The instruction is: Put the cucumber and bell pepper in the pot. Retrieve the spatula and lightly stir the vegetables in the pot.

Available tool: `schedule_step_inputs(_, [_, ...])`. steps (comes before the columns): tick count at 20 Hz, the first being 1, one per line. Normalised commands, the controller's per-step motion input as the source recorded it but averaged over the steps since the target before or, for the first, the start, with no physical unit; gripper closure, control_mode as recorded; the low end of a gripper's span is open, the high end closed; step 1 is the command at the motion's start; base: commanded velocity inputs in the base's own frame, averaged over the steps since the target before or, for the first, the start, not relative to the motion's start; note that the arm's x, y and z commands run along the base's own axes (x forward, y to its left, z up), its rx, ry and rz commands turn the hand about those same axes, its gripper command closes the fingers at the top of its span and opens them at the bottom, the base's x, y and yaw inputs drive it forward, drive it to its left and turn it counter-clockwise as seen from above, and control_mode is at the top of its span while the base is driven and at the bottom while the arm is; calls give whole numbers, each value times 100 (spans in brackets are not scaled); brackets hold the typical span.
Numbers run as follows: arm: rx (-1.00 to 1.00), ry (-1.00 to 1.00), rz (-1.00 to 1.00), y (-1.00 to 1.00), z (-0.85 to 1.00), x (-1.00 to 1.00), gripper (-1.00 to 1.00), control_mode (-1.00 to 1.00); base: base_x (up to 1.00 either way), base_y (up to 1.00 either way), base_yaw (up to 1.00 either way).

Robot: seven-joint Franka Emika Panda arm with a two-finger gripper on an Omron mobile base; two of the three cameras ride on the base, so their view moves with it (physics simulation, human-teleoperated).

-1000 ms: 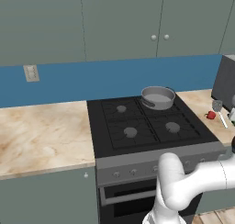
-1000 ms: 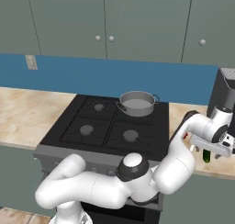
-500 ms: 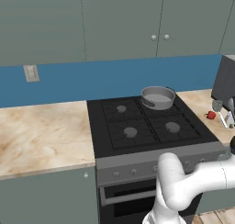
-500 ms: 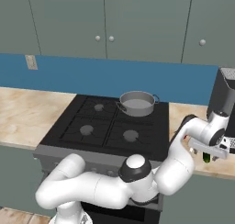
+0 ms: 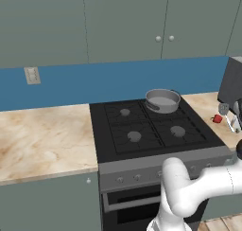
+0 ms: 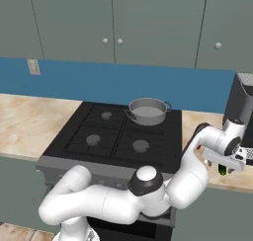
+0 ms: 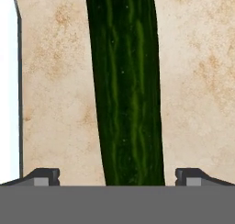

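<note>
The cucumber [image 7: 126, 90], dark green and long, lies on the beige counter and runs straight up the hand view between my two fingertips [image 7: 44, 175]. My gripper [image 7: 118, 177] is open and straddles it, with nothing held. From the right base view my hand [image 6: 225, 157] hangs low over the counter right of the stove, and a green bit of cucumber [image 6: 223, 170] shows under it. The grey pot [image 5: 162, 100] stands on the back right burner. The red bell pepper [image 5: 217, 118] rests on the right counter beside the pale, slim spatula [image 5: 230, 124].
A dark coffee machine [image 6: 242, 106] stands at the back of the right counter, close behind my hand. The black stove [image 5: 142, 128] has three bare burners. A long marble counter [image 5: 42, 135] stretches to the left. A white surface [image 7: 7, 81] borders the hand view's left edge.
My hand has sunk a little lower toward the counter and the cucumber. The pot, pepper and spatula have not moved.
</note>
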Motion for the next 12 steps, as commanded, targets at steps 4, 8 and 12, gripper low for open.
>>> schedule_step_inputs(4, [0, 2, 0, 0, 0, 0, 100, -100, 0, 0, 0])
schedule_step_inputs(8, [0, 0, 0, 0, 0, 0, 100, -100, 0, 0, 0])
schedule_step_inputs(12, [0, 0, 0, 0, 0, 0, 100, -100, 0, 0, 0])
